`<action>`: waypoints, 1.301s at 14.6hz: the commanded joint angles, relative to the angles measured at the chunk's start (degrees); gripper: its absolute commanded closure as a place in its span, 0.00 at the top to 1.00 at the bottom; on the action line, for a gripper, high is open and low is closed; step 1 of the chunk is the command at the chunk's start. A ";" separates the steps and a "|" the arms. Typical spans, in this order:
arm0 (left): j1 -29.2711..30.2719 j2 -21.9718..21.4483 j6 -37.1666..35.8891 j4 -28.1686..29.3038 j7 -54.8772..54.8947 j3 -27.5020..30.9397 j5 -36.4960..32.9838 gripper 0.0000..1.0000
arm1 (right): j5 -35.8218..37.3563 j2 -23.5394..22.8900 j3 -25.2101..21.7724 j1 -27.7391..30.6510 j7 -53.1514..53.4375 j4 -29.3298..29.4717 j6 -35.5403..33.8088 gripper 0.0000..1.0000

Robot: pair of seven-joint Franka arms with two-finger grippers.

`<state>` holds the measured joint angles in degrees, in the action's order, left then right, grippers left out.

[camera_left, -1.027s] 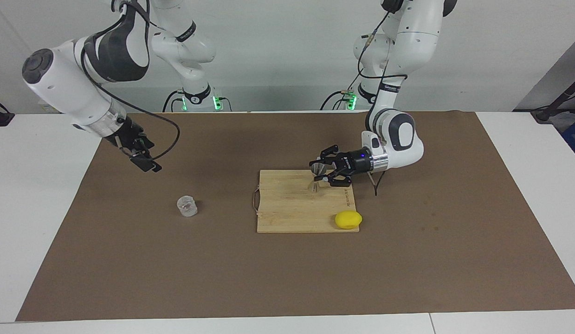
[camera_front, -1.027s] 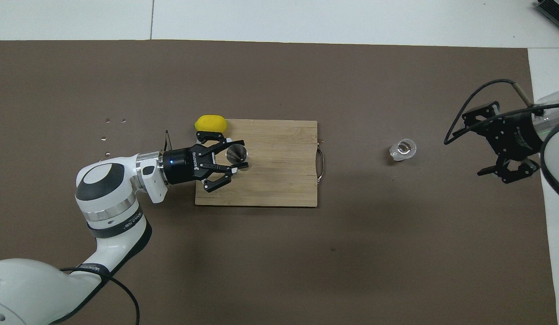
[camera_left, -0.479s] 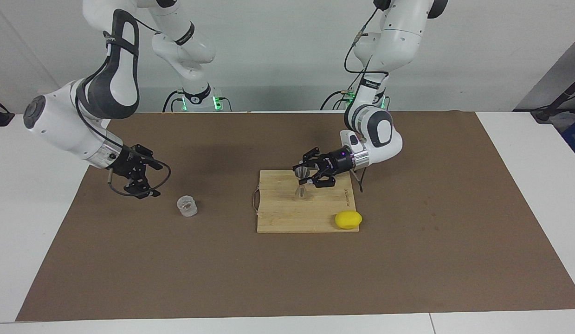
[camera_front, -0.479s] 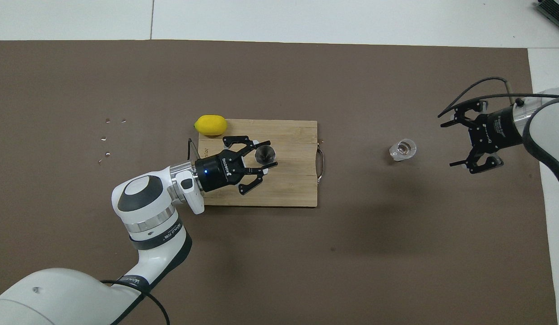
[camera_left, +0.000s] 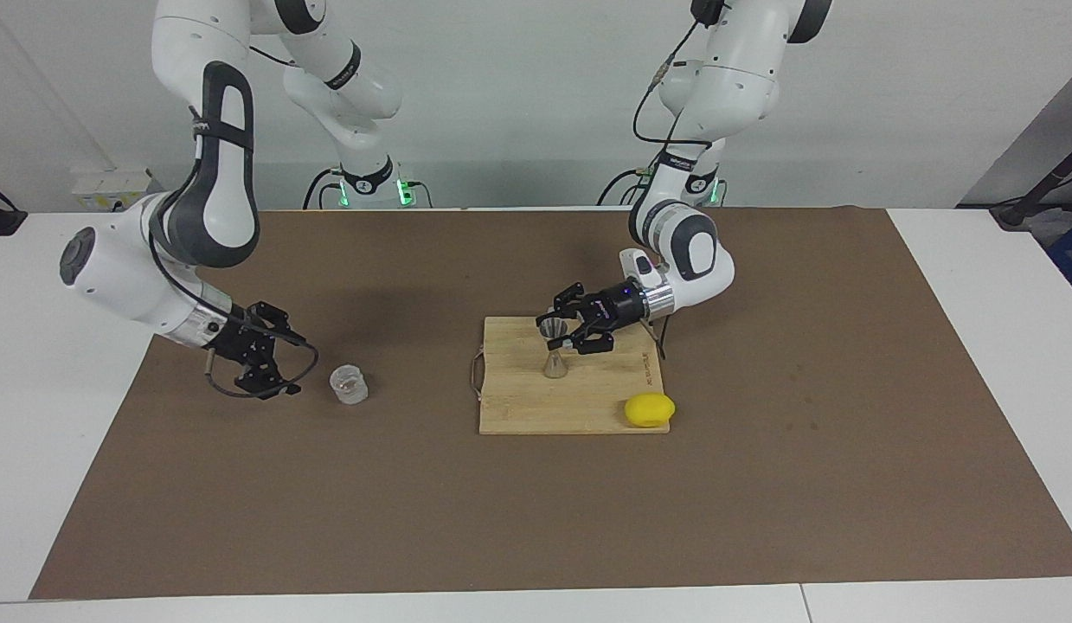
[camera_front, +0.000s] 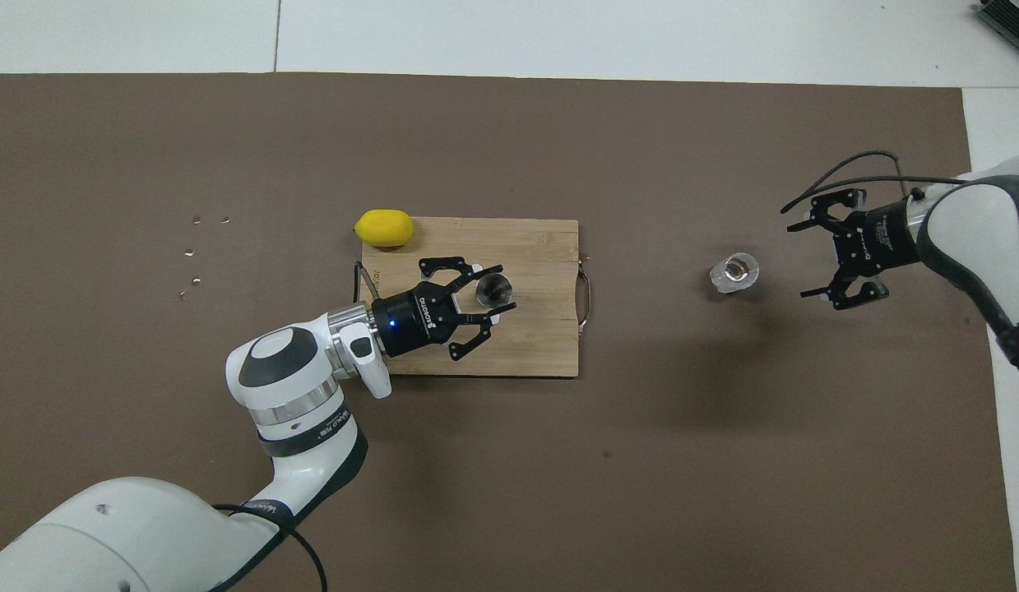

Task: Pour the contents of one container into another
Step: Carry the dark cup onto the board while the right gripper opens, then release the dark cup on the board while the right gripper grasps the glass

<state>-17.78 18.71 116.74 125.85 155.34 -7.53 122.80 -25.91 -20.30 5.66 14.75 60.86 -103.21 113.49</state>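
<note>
The grey metal jigger (camera_left: 554,350) stands upright on the wooden cutting board (camera_left: 536,407). My left gripper (camera_left: 560,336) is shut on its upper cone, reaching in level from the left arm's end of the table. From overhead the jigger (camera_front: 494,289) sits between the fingertips of the left gripper (camera_front: 493,289). The clear glass tumbler (camera_left: 349,384) stands on the brown mat, apart from the board toward the right arm's end. My right gripper (camera_left: 286,363) is open, low over the mat beside the tumbler (camera_front: 734,273), a short gap away. It also shows in the overhead view (camera_front: 799,260).
A yellow lemon (camera_left: 649,409) lies at the board's corner farthest from the robots, toward the left arm's end. The board (camera_front: 542,345) has a wire handle (camera_front: 587,289) facing the tumbler. A few small specks (camera_front: 195,247) lie on the mat toward the left arm's end.
My left gripper carried the jigger along the board toward the tumbler and brought it upright. My right gripper came down and moved in close beside the tumbler.
</note>
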 commanded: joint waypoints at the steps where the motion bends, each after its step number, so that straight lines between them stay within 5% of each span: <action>1: -1.20 1.16 0.07 -0.95 3.04 0.58 1.65 0.00 | -4.67 -3.60 0.67 1.85 -6.17 -0.06 2.08 1.00; 4: -1.20 1.86 -0.20 -0.87 3.04 0.67 1.56 0.06 | -7.14 -4.75 0.67 2.21 -6.89 -0.24 2.44 1.00; 7: -0.85 1.86 -0.37 -0.95 3.04 0.67 1.30 0.34 | -10.38 -5.80 0.76 1.77 -8.37 -1.28 3.05 1.00; 11: -0.15 1.86 -0.37 -1.04 2.96 0.85 0.77 0.93 | -14.26 -5.10 0.76 0.80 -13.21 -5.24 6.13 1.00; 12: 0.11 1.86 -0.37 -1.04 3.04 0.85 0.77 1.00 | -14.26 -4.93 0.76 0.80 -13.83 -5.86 6.22 1.00; 19: 3.62 1.42 -3.97 -0.17 2.96 0.94 -0.36 1.00 | -15.67 -4.31 1.20 -0.78 -14.45 -8.24 8.15 1.00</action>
<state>-16.40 19.81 115.47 125.48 155.49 -6.44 122.85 -39.70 -26.11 6.56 13.77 48.15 -109.42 120.41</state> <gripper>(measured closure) 0.000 0.000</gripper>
